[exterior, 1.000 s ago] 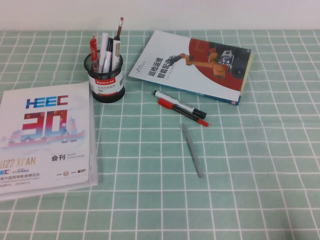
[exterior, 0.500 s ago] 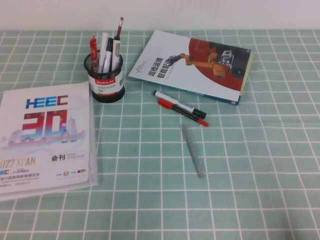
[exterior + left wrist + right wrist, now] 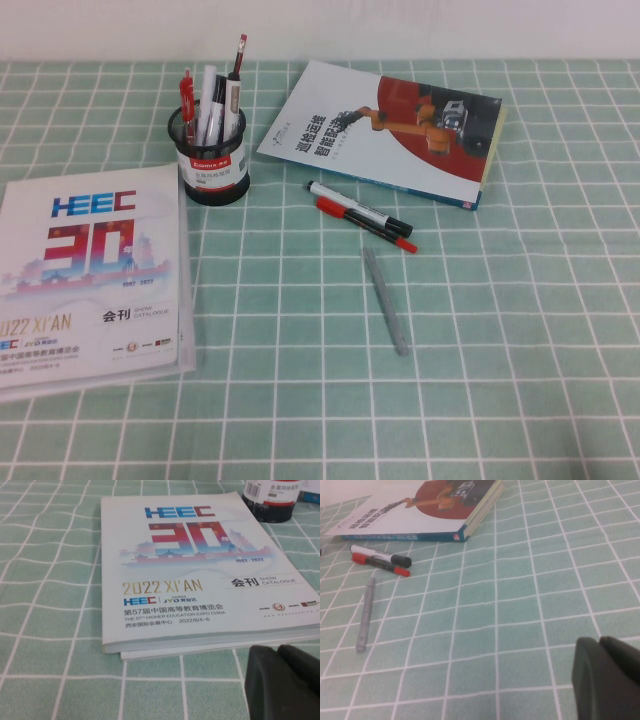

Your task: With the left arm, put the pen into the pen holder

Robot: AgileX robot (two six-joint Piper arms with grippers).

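1. One pen (image 3: 186, 98), red, stands tip-down in the one pen holder (image 3: 212, 165), at the cup's left side, in the upper left of the high view; you see three or so other pens crowded beside it.
2. Three pens lie loose on the green checked cloth (image 3: 300, 400) at centre frame: a white-and-black marker (image 3: 350, 207), a red-and-black marker (image 3: 365, 224) touching it, and a grey stick pen (image 3: 385, 300) just below them.
3. Two booklets lie flat: the HEEC catalogue (image 3: 90, 280) at left, just beside the holder, and a robot-cover book (image 3: 390, 130) at upper right.
4. Your left gripper (image 3: 277, 652) sits low over the cloth near the catalogue's front edge, fingers pressed together on nothing.
5. Your right gripper (image 3: 599, 642) sits over bare cloth, well apart from the loose pens, likewise closed and empty.
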